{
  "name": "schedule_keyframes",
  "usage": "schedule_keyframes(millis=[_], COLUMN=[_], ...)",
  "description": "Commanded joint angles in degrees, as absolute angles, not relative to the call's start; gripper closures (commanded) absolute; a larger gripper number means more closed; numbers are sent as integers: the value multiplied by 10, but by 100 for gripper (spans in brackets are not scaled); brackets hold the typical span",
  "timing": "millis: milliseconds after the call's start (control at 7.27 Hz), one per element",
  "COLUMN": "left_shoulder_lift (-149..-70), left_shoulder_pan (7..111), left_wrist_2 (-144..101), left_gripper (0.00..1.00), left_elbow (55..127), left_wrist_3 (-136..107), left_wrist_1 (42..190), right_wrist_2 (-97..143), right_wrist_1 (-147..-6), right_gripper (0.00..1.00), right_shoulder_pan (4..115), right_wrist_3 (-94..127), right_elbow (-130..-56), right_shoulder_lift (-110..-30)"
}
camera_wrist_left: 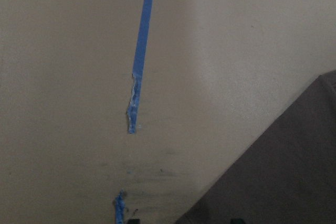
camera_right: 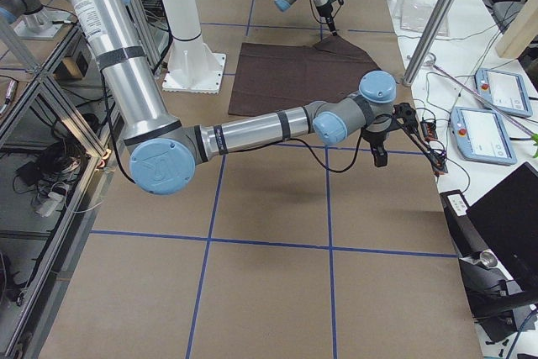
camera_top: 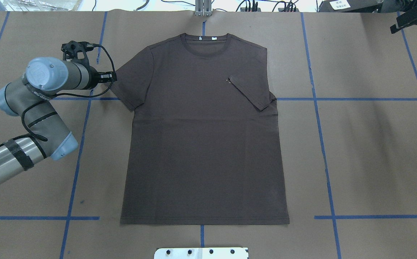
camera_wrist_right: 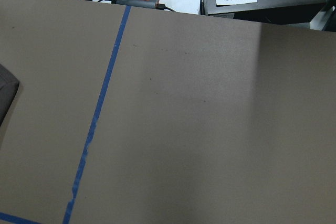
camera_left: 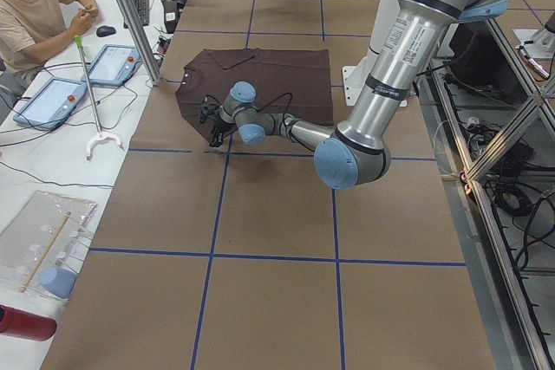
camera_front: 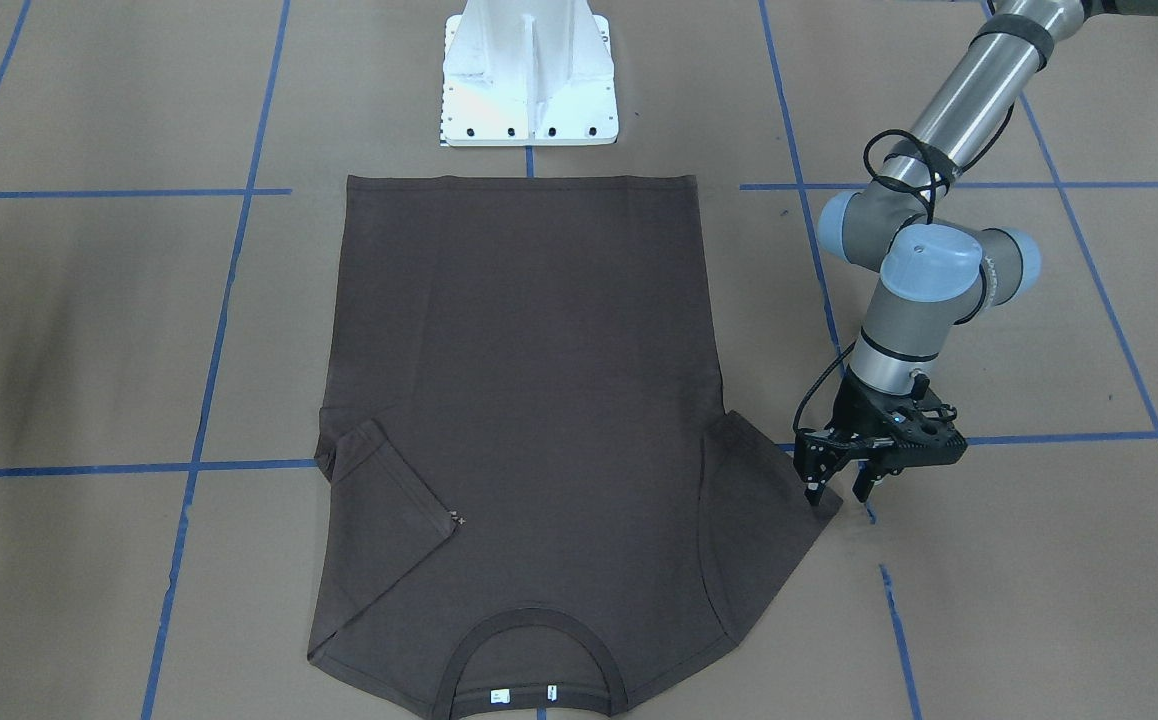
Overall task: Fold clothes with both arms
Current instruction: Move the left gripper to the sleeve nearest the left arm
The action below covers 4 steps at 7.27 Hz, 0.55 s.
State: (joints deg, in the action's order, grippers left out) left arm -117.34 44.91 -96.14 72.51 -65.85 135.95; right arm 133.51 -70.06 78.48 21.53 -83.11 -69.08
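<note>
Shirt-folding stands half begun as I see it, and I'll read across from the robot's left. Its left arm [camera_top: 32,97] reaches low over the table [camera_top: 374,162], and the left pincer [camera_front: 839,490] hangs with its jaws spread at the outer corner of the left sleeve [camera_top: 133,82]. One finger is over the sleeve's edge, the other over bare table just beside it. It pinches nothing yet. From that pincer the cloth lies toward the robot's right, so I judge the coming fold must carry the sleeve inward across the chest. The dark brown T-shirt [camera_top: 205,144] lies flat in the middle of the table, its long axis running straight away from the robot, with the hem [camera_top: 205,221] near the base and the collar [camera_top: 203,50] at the far side. Past the chest, the right sleeve [camera_top: 255,93] already lies turned in over the body. Well apart, at the far right corner, waits the right pincer [camera_right: 380,153]. Its jaws are spread wide. The left arm is plainly the nearer.
</note>
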Motion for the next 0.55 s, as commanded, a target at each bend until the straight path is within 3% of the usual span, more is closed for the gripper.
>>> schedule_keyframes(millis=[0, 413], left_shoulder_lift=[-1175, -1176], left_shoulder_pan=[445, 445], left_wrist_2=[-960, -959], left_gripper=[39, 40], left_elbow=[722, 722], left_wrist_3=[-657, -628], left_wrist_1=[1360, 1359], right_wrist_2=[1335, 1334], right_wrist_1=[-700, -700], right_gripper=[0, 0], right_shoulder_pan=[785, 785], right_wrist_3=[215, 215], right_elbow=[-831, -832], right_shoulder_lift=[-692, -695])
